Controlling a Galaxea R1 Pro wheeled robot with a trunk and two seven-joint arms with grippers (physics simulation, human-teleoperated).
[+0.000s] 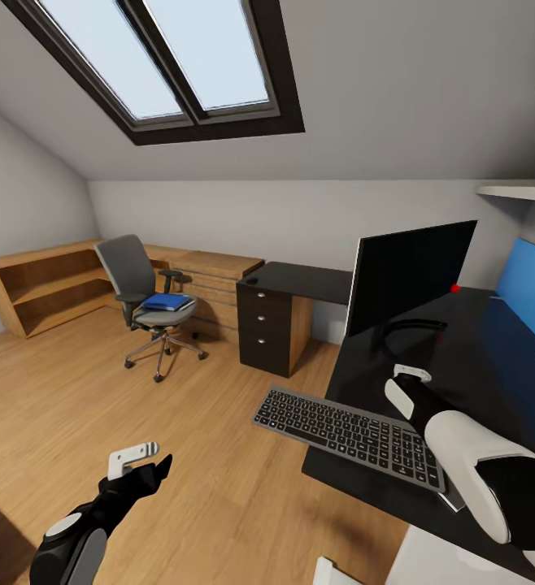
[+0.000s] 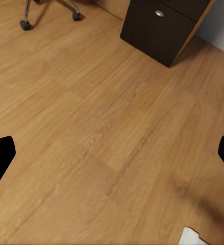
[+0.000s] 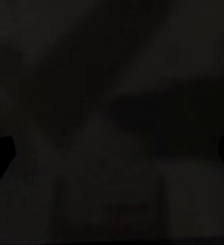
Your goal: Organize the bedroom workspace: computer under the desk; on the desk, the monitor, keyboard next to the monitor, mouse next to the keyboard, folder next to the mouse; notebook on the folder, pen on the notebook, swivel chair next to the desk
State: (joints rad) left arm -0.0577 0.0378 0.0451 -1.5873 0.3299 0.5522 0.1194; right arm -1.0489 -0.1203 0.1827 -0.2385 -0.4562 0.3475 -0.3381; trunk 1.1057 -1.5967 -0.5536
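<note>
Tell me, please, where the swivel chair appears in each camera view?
Head view: the chair stands left of centre, before the wood cabinets, with the folder on its seat.
Left wrist view: a castor and chrome legs of the chair, far across the floor.
Right wrist view: too dark to tell.
Shared landmark: the black drawer unit with silver knobs.

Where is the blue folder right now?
In the head view, the folder lies on the swivel chair seat, far left across the room, beside the wooden cabinets.
</note>
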